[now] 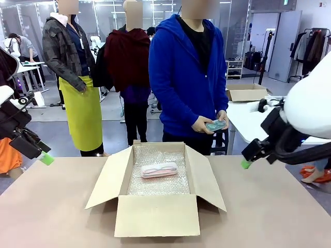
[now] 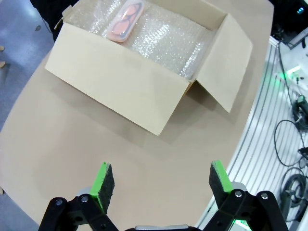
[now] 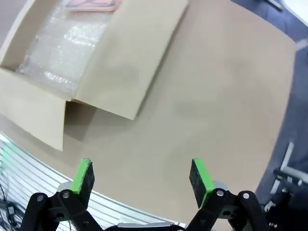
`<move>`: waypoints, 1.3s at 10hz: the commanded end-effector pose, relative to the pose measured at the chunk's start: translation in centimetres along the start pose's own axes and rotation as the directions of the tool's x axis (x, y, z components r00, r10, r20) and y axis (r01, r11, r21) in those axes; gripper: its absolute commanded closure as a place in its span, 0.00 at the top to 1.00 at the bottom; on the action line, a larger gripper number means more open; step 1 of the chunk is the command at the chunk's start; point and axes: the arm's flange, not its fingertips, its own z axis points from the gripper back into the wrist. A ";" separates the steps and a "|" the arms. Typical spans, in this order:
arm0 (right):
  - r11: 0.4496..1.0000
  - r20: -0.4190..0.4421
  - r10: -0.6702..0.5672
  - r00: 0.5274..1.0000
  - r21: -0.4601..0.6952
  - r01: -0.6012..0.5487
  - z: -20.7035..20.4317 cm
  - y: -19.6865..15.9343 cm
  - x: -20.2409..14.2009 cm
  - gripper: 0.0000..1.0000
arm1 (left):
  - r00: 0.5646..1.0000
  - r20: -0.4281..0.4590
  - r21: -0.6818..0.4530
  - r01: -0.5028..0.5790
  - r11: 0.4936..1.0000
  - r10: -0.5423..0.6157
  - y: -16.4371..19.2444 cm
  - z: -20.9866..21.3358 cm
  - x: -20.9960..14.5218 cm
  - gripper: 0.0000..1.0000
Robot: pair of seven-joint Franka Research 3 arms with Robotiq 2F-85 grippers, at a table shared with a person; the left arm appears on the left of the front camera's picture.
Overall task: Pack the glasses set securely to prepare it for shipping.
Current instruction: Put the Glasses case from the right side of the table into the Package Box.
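Inside box (image 1: 155,222), one pink case (image 1: 159,170) (mint case (image 1: 215,125) handheld)

No readable text here. The cardboard box (image 1: 155,214) shows plain brown faces in all three views, and a small dark sign (image 1: 286,2) at the front view's upper right is too tiny to read.

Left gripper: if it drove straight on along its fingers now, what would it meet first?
Probably the bare table, just short of the cardboard box; the open left gripper points down at it with nothing between. Depth is unclear, so possibly the box.
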 end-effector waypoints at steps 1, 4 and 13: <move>0.996 -0.006 -0.038 0.999 -0.079 0.037 0.0 0.9 -3.3 1.00 | 1.000 0.020 -0.026 0.019 0.999 -0.018 0.1 0.3 -0.1 1.00; 0.999 0.005 -0.021 1.000 -0.032 0.021 1.0 0.0 -0.3 1.00 | 1.000 0.020 -0.026 0.019 0.999 -0.018 0.1 0.3 -0.1 1.00; 0.999 0.005 -0.021 1.000 -0.032 0.021 1.0 0.0 -0.3 1.00 | 1.000 0.020 -0.026 0.019 0.999 -0.018 0.1 0.3 -0.1 1.00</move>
